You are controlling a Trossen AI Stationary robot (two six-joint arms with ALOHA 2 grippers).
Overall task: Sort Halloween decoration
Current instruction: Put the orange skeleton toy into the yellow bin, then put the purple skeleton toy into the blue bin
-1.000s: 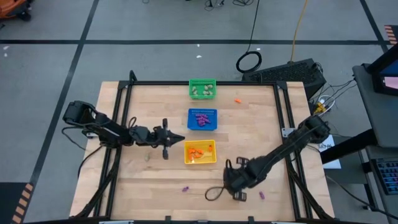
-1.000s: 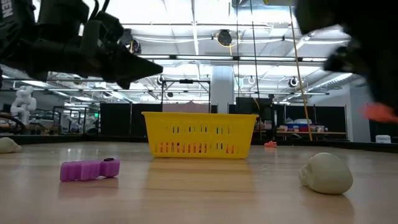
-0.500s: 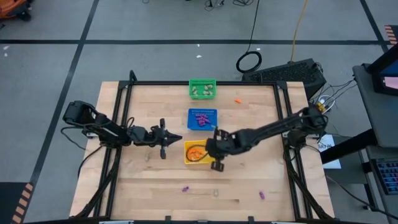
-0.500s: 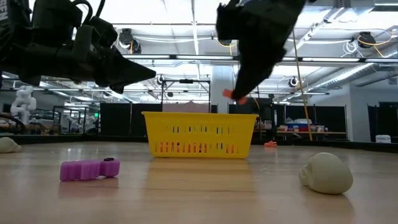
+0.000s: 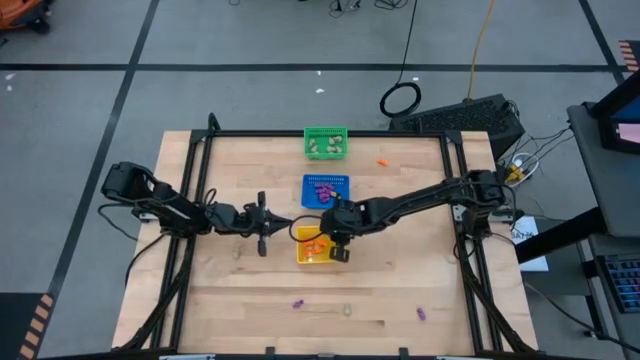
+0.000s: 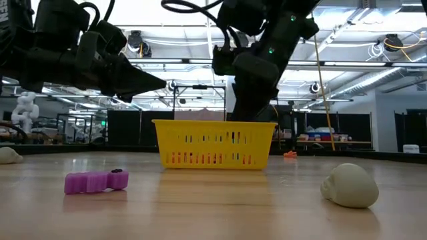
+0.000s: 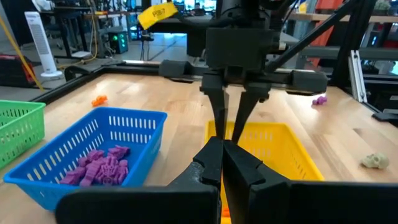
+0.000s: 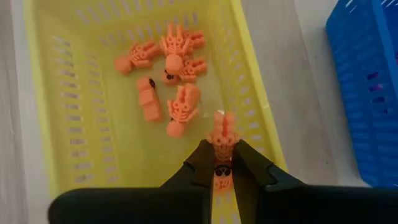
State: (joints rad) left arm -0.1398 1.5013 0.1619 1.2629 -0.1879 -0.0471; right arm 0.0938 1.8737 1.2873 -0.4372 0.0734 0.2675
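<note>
Wooden table (image 5: 400, 290), seen from above; clock directions taken from the table's centre.

Three baskets in a line through the middle: green basket (image 5: 325, 143) at 12 o'clock with pale trinkets inside, blue basket (image 5: 325, 191) near centre with purple trinkets (image 7: 102, 167), yellow basket (image 5: 305, 257) toward 6 o'clock with orange trinkets (image 8: 168, 62).

Right arm reaching in from 3 o'clock; right gripper (image 8: 222, 163) directly over the yellow basket, tips just inside its rim, jaws narrow and pinching one orange trinket (image 8: 223, 135).

Left arm in from 9 o'clock; left gripper (image 7: 222, 163) hovering just beside the yellow basket, jaws closed, nothing held. Waiting.

Loose pieces on the table: purple trinket (image 6: 96, 181) and pale skull (image 6: 349, 185) toward 6 o'clock, second purple piece (image 5: 421, 314) at 5 o'clock, orange piece (image 5: 382, 161) at 1 o'clock.

Step in hand, judged: drop-off of an orange piece into the matching basket. Next move calls for opening the jaws while over the basket floor, clear of the wall, then lifting straight up. Several strays left to sort.
</note>
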